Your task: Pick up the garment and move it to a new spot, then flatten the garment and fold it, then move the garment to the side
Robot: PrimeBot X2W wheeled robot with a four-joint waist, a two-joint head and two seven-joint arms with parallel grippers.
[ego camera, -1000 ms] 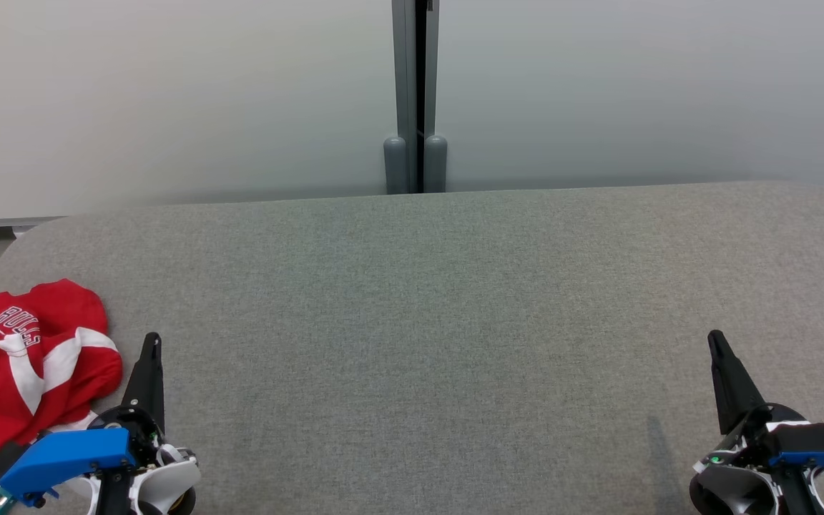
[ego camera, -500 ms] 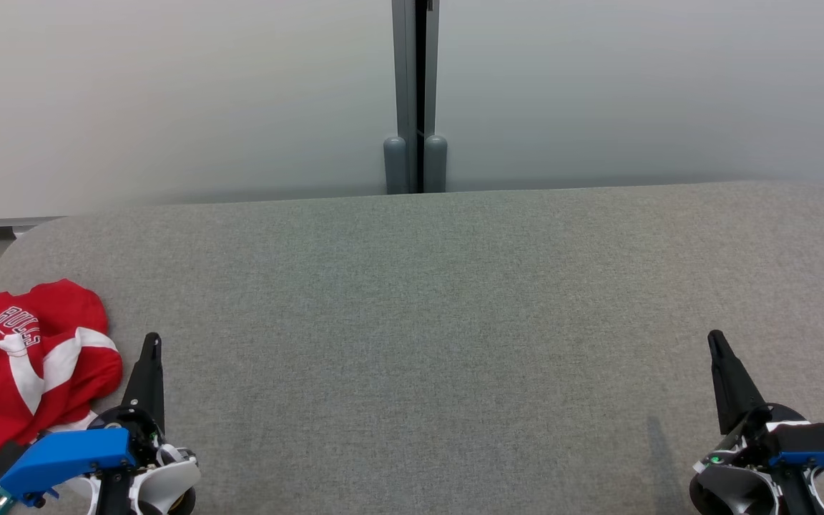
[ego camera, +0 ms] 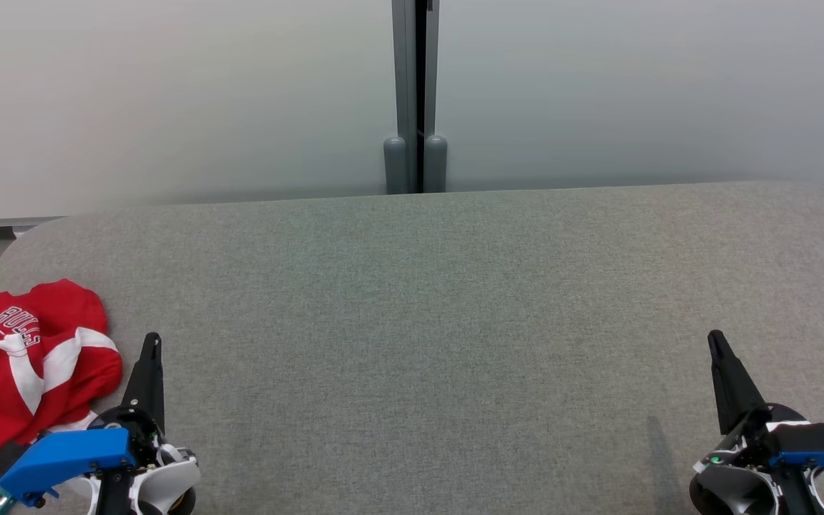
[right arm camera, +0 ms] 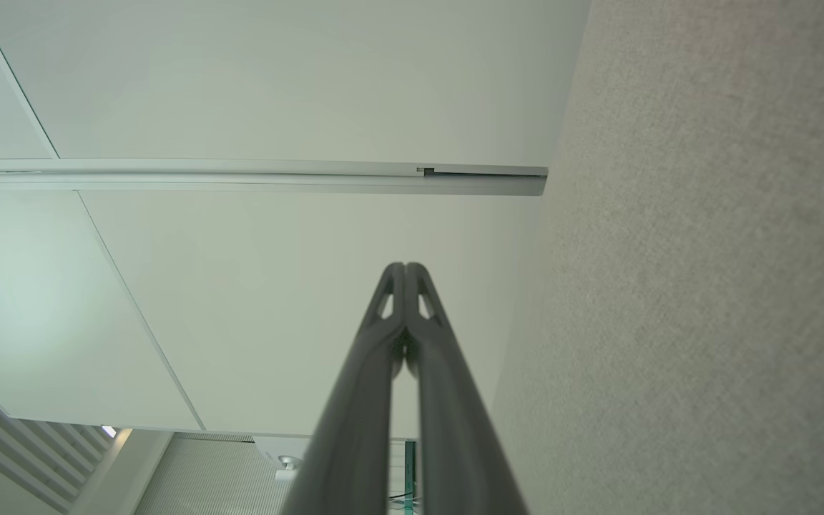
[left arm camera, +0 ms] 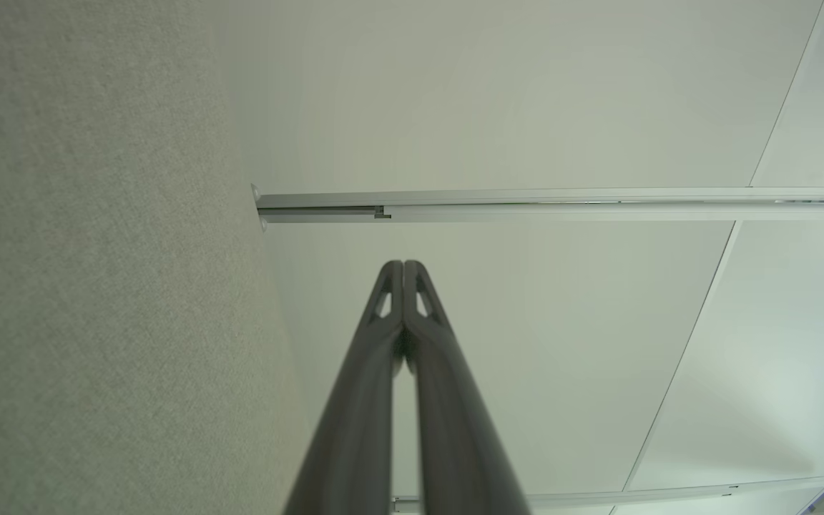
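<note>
Grey fabric surface (ego camera: pixel 455 322) spreads wide under both pincers. The left gripper (ego camera: pixel 150 340) and the right gripper (ego camera: pixel 714 337) each have their fingers pressed together, pinching nothing. Just left of the left gripper lies the garment (ego camera: pixel 26 365), a crumpled red jersey with white stripes and lettering, at the near left corner. Beyond the far edge stand pale wall panels (ego camera: pixel 169 107), split by a grey post (ego camera: pixel 415 93).
</note>
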